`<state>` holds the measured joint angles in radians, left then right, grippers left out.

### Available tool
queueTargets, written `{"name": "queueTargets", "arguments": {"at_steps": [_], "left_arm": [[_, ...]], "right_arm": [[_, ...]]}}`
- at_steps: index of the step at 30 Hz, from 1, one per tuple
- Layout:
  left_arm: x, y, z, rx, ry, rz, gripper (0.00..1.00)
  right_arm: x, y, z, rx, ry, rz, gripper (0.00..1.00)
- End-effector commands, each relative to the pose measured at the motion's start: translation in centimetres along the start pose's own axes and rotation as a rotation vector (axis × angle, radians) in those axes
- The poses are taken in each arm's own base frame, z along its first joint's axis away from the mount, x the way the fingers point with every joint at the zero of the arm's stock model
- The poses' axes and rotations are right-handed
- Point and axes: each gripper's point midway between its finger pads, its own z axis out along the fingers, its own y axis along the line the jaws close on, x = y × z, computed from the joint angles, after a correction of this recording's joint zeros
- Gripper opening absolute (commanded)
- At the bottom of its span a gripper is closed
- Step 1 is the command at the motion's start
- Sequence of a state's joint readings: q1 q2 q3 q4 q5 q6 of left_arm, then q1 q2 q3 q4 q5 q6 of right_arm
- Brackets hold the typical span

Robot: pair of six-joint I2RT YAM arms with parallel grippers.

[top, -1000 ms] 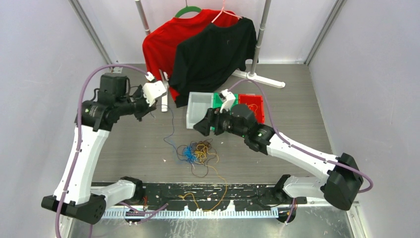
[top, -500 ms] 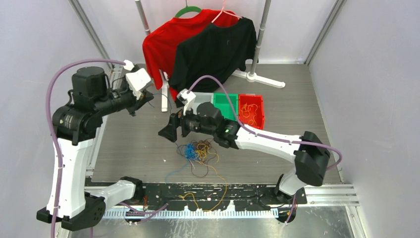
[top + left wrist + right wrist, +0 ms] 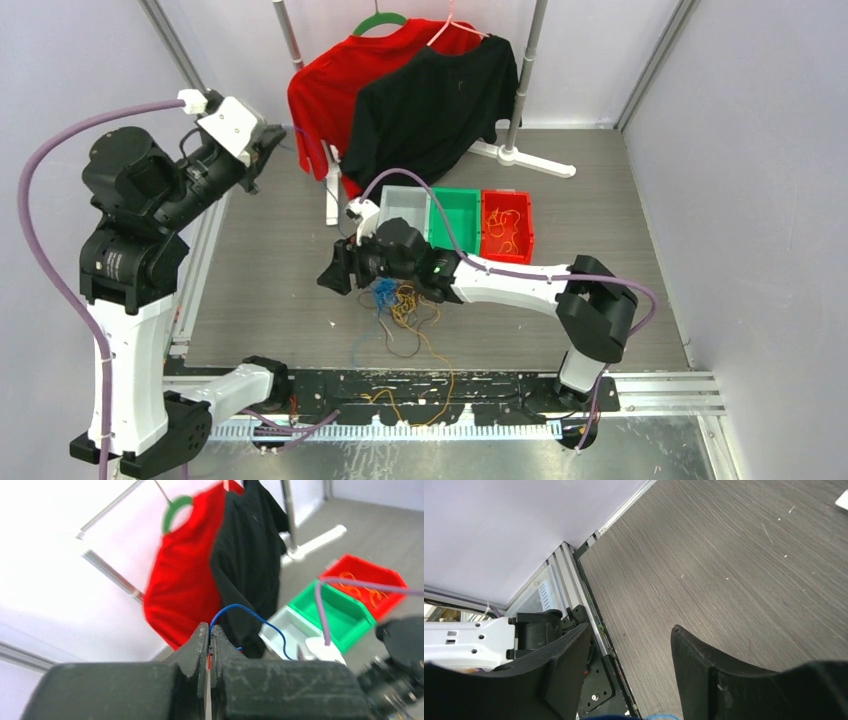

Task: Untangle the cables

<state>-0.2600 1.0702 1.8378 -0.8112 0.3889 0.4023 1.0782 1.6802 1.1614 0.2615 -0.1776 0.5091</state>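
No words, numbers or signs can be read in any of the views. If there is tiny print on the robot arms, it is too small and blurry to tell.

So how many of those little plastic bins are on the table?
3, side by side in a row: a grey one on the left, a green one in the middle, a red one on the right.
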Motion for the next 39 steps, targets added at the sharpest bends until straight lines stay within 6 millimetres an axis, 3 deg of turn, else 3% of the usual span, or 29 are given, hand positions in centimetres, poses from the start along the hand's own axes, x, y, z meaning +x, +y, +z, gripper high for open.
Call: {"name": "queueTargets", "arguments": {"at_steps": [1, 6, 12, 18, 24, 32, 34, 37, 39], "left_arm": [[-9.0, 5.1, -3.1, -0.254, -0.286, 0.091, 0.00], [-13.5, 8.5, -5.7, -0.435, -0.414, 0.141, 0.00], [-17.6, 12.3, -9.8, -0.695, -0.549, 0.223, 0.00], [-21.0, 13.9, -13.0, -0.831, -0.632, 0.318, 0.00], [-24.6, 16.0, -17.8, -1.056, -0.715, 0.407, 0.00], [-27.3, 16.3, -21.6, -1.187, -0.822, 0.462, 0.00], [-27.5, 16.2, -22.3, -1.195, -0.836, 0.445, 0.00], [-27.2, 16.3, -20.9, -1.175, -0.822, 0.462, 0.00], [-27.4, 16.6, -21.3, -1.203, -0.824, 0.469, 0.00]], "right_arm": [[0.0, 0.7, 0.7, -0.038, -0.032, 0.033, 0.64], [1.7, -0.3, 1.2, -0.014, -0.007, 0.073, 0.59], [3.4, -1.4, 1.2, 0.011, 0.021, 0.090, 0.59], [5.1, -2.6, 1.0, 0.043, 0.051, 0.098, 0.59], [7.2, -4.3, 0.5, 0.095, 0.071, 0.117, 0.63], [8.2, -5.9, -0.5, 0.162, 0.071, 0.112, 0.64], [8.4, -7.1, -0.9, 0.217, 0.069, 0.110, 0.58], [8.1, -8.6, -1.4, 0.269, 0.060, 0.132, 0.44], [7.9, -9.5, -1.8, 0.298, 0.056, 0.156, 0.30]]}}
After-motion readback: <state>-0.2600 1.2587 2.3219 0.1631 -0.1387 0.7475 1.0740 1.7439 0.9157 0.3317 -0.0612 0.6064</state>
